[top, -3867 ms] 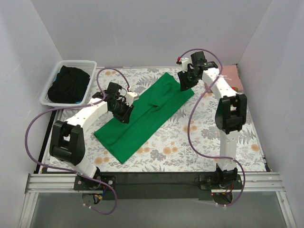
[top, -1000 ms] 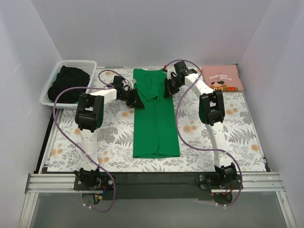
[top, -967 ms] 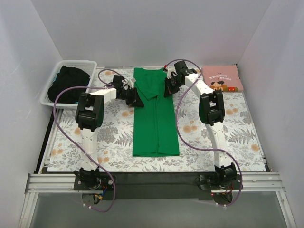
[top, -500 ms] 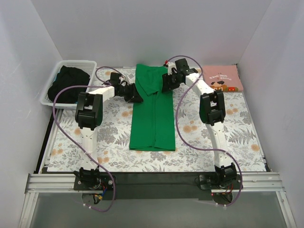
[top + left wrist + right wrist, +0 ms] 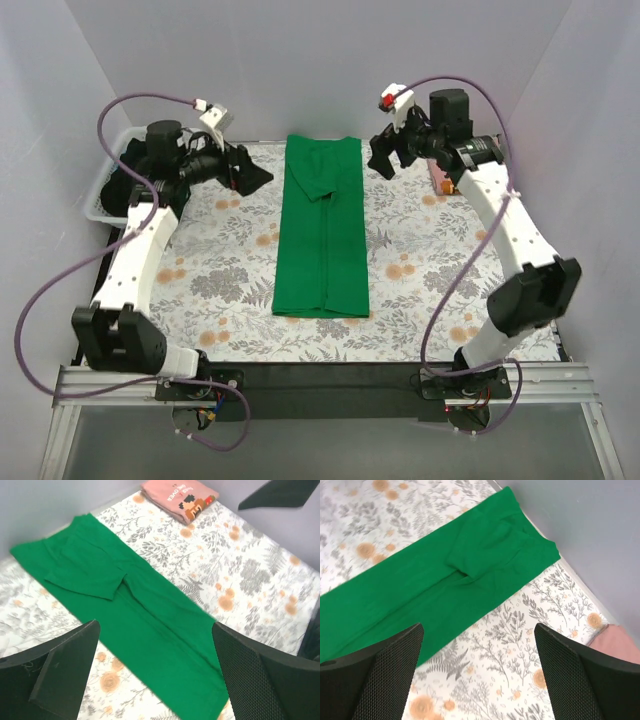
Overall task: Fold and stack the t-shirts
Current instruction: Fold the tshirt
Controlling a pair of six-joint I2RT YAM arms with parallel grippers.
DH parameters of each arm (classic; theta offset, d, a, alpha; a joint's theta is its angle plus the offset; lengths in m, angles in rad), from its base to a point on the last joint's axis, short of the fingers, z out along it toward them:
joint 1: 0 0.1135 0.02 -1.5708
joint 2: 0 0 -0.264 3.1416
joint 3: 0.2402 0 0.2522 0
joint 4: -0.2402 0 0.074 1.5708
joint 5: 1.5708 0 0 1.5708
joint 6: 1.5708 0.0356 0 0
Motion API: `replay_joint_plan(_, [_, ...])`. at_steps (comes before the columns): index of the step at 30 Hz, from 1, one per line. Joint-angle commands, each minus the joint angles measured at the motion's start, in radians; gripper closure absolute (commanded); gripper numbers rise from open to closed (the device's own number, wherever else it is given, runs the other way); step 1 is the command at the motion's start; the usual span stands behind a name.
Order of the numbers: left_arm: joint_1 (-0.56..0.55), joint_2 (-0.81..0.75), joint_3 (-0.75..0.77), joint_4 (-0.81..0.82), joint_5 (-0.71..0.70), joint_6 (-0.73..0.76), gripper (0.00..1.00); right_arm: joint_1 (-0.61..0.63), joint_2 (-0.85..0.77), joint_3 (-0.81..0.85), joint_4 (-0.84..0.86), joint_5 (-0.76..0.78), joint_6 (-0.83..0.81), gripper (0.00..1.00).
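While the green t-shirt lies along the table cloth as a long strip, pink t-shirt folded far right, the left gripper and right gripper hover by the strip's far end, jaws spread, empty; pinching one layer could spill the tucked sleeves.
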Motion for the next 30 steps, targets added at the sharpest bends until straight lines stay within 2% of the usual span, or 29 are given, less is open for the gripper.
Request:
replay_joint_plan(1, [-0.013, -0.096, -0.162, -0.152, -0.016, 0.260, 0.04, 0.019, -0.088, -0.132, -0.121, -0.081, -0.174, 0.02])
replay_joint_plan(3, [-0.013, -0.174, -0.223, -0.237, 0.037, 0.409, 0.06, 0.059, -0.176, -0.266, -0.166, -0.062, -0.243, 0.02])
replay_joint_plan(5, [-0.014, -0.251, -0.333, -0.314, 0.057, 0.538, 0.10, 0.168, -0.255, -0.377, -0.175, 0.065, -0.280, 0.06])
replay_joint_plan(6, [-0.014, -0.277, -0.367, -0.344, 0.073, 0.583, 0.12, 0.236, -0.282, -0.510, -0.175, 0.090, -0.313, 0.07])
replay_joint_plan(9, [-0.028, -0.389, -0.525, -0.510, 0.128, 0.893, 0.18, 0.341, -0.369, -0.722, -0.148, 0.121, -0.327, 0.15])
replay_joint_plan(14, [-0.100, -0.474, -0.761, -0.507, 0.096, 1.054, 0.30, 0.436, -0.397, -0.870, -0.038, 0.154, -0.312, 0.26])
replay_joint_plan(16, [-0.181, -0.487, -0.818, -0.478, 0.029, 1.086, 0.39, 0.465, -0.383, -0.908, -0.011, 0.158, -0.306, 0.34])
replay_joint_plan(19, [-0.310, -0.494, -0.898, -0.382, -0.099, 1.080, 0.46, 0.513, -0.337, -0.933, 0.033, 0.199, -0.301, 0.37])
replay_joint_plan(30, [-0.333, -0.373, -0.837, -0.265, -0.085, 1.023, 0.53, 0.582, -0.285, -0.987, 0.107, 0.207, -0.297, 0.41])
